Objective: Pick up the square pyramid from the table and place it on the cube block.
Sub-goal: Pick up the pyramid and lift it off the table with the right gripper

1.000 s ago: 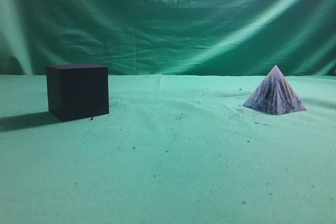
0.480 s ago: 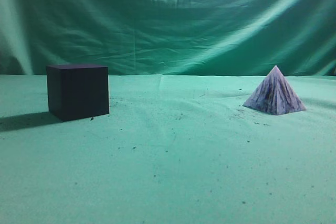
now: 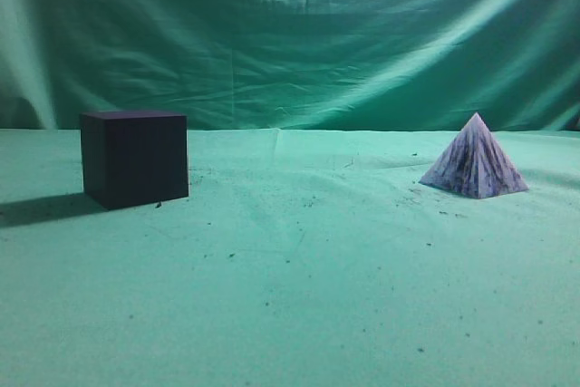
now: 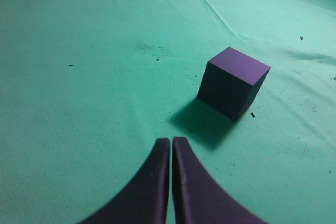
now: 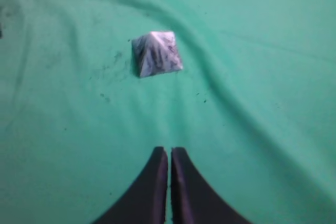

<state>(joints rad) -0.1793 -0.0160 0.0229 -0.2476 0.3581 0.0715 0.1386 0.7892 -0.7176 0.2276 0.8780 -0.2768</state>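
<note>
- The square pyramid (image 3: 474,161) sits flat on its base on the bench (image 3: 299,278), over at about 3 o'clock in the exterior view — pale lavender with dark streaks, nothing touching it.
- The cube block (image 3: 134,158) is way across at roughly 9 o'clock, well apart from the pyramid, with its shadow falling off to the left.
- Right hand (image 5: 169,153) is pinched narrow, fingers pretty much pressed together and holding nothing. In its wrist view the pyramid (image 5: 156,53) is ahead at around 12 o'clock, clearly apart from the tips.
- Left hand (image 4: 171,142) looks the same — narrow and holding nothing, above the green cloth (image 4: 94,77). The cube (image 4: 232,82) is at about 1 o'clock from it, near but not touching.
</note>
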